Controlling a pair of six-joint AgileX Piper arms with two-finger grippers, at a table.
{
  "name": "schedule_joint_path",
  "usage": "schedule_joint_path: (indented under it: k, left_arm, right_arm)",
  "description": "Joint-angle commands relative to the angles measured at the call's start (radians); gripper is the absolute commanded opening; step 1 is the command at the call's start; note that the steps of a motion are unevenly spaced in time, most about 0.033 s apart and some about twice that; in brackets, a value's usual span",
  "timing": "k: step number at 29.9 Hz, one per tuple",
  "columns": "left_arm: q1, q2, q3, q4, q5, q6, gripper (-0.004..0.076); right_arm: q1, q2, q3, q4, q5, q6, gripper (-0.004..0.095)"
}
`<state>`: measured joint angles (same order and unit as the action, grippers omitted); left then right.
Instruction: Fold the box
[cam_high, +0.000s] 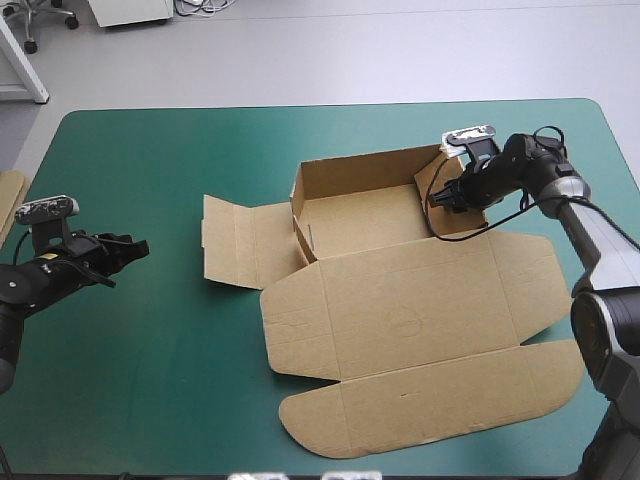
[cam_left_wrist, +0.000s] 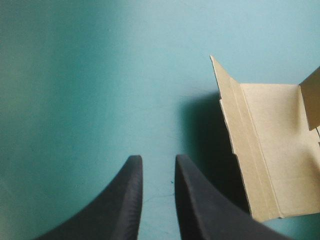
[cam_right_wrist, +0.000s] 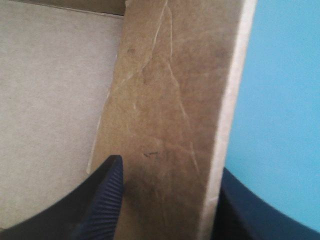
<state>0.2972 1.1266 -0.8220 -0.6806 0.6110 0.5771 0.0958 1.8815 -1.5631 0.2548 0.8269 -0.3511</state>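
Right gripper (cam_high: 446, 192) straddled box (cam_high: 400, 310) side wall (cam_right_wrist: 170, 125), centre-right of frame, likely about to hold it upright for tucking. Left gripper (cam_high: 135, 248), fingers (cam_left_wrist: 125, 200) narrowly apart, empty, hovered far left, clear of work.

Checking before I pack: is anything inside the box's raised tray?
Only bare brown floor shows inside the box, plus one finger of the right hand, which straddles the right wall. The corner under that hand is hidden.

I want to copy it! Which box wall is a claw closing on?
The right wall, straddled by the right claw; the back wall and left wall stand untouched.
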Motion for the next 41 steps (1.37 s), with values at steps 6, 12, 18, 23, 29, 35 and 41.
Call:
schedule_joint_path:
  k: [6, 12, 18, 23, 29, 35, 41]
  left_arm:
    - [-0.003, -0.021, -0.028, -0.045, -0.031, 0.005, 0.0167]
    - [-0.003, -0.021, -0.028, -0.058, -0.031, 0.005, 0.0167]
    - [-0.003, -0.021, -0.028, -0.066, -0.024, 0.009, 0.0167]
    - [-0.003, -0.021, -0.028, -0.066, -0.016, 0.009, 0.0167]
    - [-0.003, -0.021, -0.028, -0.066, -0.016, 0.009, 0.0167]
    - [-0.003, -0.021, -0.028, -0.066, -0.016, 0.023, 0.0167]
    - [-0.003, -0.021, -0.028, -0.066, -0.039, 0.031, 0.0167]
  right_arm:
    - [0.000, -0.024, -0.061, -0.058, -0.010, -0.005, 0.0128]
    - [0.000, -0.024, -0.096, -0.100, 0.003, 0.043, -0.0014]
    - [-0.002, -0.024, -0.127, -0.119, 0.031, 0.081, -0.0014]
    - [-0.004, -0.028, -0.129, -0.094, 0.027, 0.095, -0.0014]
    - [-0.041, -0.046, -0.153, 0.033, 0.008, 0.048, -0.0015]
    - [-0.117, -0.053, -0.163, 0.219, 0.036, -0.020, -0.0015]
    - [-0.193, -0.086, -0.172, 0.360, 0.058, -0.096, -0.0015]
